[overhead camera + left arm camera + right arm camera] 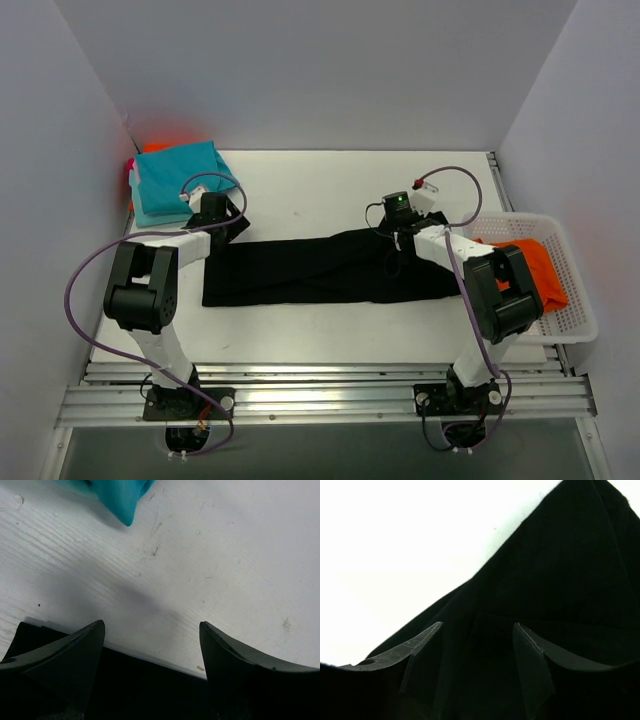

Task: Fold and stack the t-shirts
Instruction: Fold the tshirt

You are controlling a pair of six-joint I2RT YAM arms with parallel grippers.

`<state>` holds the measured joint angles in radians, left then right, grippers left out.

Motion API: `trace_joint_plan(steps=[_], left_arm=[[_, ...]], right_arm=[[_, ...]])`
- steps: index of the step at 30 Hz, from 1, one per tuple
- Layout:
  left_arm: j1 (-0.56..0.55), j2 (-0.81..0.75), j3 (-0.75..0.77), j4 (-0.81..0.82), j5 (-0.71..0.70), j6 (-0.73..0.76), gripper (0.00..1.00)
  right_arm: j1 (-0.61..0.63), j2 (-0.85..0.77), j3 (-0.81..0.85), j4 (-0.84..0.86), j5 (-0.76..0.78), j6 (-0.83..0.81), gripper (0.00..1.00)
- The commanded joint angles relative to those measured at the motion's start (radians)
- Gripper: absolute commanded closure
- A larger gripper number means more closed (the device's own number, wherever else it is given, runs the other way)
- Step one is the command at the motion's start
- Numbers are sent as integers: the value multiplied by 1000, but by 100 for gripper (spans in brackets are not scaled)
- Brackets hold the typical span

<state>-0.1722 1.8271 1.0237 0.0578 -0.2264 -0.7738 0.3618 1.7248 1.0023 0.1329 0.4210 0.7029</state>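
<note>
top: overhead, whole table (pixel 330 180) | wrists: close, downward | shared: black t-shirt (pixel 320 270)

1. Overhead view: bright, even light from above, with faint shadows on the white table (pixel 320 190).
2. Left wrist view: clear table grain, and a soft grey shadow ahead of the dark, blurred fingers (pixel 60 670).
3. Right wrist view: the table glares pure white; the black shirt (pixel 560 580) shows no detail.

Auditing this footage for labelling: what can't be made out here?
- Pink cloth: top view, mostly under the folded teal t-shirts.
- Bright orange t-shirt in white lattice plastic basket: top view, right arm covers part.
- Large black t-shirt's folds: right wrist view, too dark.
- Teal cloth: left wrist view, cut by top edge.
</note>
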Motion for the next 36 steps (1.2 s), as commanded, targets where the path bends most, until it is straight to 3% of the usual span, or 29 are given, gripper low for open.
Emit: trace_joint_plan(steps=[1,10,17,21,36], left_arm=[[14,3,21,50,10,8,15],[48,18,-1,80,42,7,15],[48,23,-1,85,42,7,15],[48,21,3,85,42,7,16],[48,24,3,80,42,7,16]], right_arm=[[14,38,47,-24,44,3,48],[22,117,64,-18,42,6,56],[22,98,52,-27,74,10,94],[23,82,45,-38,88,14,99],[43,-36,50,-127,173,17,100]])
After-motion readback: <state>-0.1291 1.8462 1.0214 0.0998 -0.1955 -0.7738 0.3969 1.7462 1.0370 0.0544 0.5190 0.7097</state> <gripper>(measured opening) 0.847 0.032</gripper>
